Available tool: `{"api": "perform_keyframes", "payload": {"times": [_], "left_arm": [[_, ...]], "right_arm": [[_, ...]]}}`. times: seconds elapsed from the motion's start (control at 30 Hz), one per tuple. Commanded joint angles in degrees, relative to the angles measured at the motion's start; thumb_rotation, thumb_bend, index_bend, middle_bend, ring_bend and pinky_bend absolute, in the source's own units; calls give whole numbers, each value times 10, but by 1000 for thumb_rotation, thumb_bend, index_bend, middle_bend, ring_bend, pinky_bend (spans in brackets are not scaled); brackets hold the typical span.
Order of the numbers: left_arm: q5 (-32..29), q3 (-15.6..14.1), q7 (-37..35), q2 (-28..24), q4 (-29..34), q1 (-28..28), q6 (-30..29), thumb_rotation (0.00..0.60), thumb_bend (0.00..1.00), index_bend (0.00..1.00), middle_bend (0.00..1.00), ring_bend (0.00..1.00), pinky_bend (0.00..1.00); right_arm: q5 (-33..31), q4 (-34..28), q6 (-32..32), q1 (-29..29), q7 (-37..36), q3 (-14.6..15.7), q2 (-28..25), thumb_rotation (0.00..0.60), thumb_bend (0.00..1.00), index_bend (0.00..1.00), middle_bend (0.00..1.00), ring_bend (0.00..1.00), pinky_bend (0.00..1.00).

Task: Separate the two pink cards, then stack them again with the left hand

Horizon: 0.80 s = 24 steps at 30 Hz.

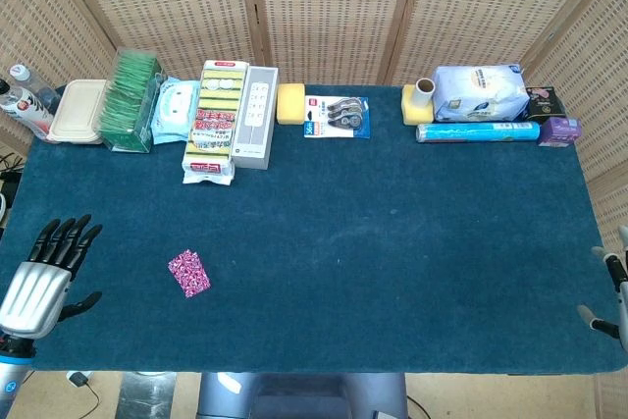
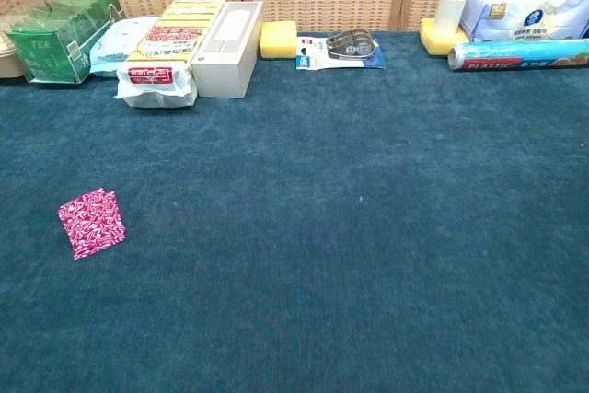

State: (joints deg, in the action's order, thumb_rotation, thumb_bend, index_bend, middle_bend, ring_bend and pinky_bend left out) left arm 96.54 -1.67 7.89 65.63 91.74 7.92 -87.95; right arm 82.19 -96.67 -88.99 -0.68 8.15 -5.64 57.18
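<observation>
Head view looked steeply down from high above the near edge, covering the whole table (image 1: 392,242). Chest view sat lower and closer, facing the far edge. Both shared the pink cards (image 1: 188,273) at lower left.

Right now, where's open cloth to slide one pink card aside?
Bare cloth lies right of the pink cards, across the table's middle and front, and between the cards and the left hand. The back edge is crowded, tea box to plastic wrap roll.
</observation>
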Motion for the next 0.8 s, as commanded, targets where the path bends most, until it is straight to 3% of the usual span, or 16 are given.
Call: {"api": "perform_keyframes", "payload": {"times": [0.03, 0.2, 0.3, 0.63, 0.8], "left_arm": [[2, -4, 1, -2, 0, 2, 7, 600, 114, 0, 0, 0, 0], [35, -31, -16, -6, 10, 21, 51, 600, 113, 0, 0, 0, 0], [63, -69, -17, -7, 38, 56, 143, 600, 113, 0, 0, 0, 0], [-28, -58, 67, 26, 91, 102, 289, 600, 113, 0, 0, 0, 0], [-70, -50, 85, 26, 108, 118, 327, 600, 113, 0, 0, 0, 0]], "right_arm": [[0, -8, 2, 0, -10, 2, -4, 600, 0, 240, 30, 0, 0], [-2, -18, 9, -2, -18, 8, -10, 600, 0, 238, 30, 0, 0], [9, -22, 9, -2, -37, 11, -16, 600, 0, 231, 30, 0, 0], [9, -22, 7, -7, -92, 11, -32, 600, 0, 218, 30, 0, 0], [10, -22, 6, -8, -107, 10, -36, 600, 0, 213, 30, 0, 0]]}}
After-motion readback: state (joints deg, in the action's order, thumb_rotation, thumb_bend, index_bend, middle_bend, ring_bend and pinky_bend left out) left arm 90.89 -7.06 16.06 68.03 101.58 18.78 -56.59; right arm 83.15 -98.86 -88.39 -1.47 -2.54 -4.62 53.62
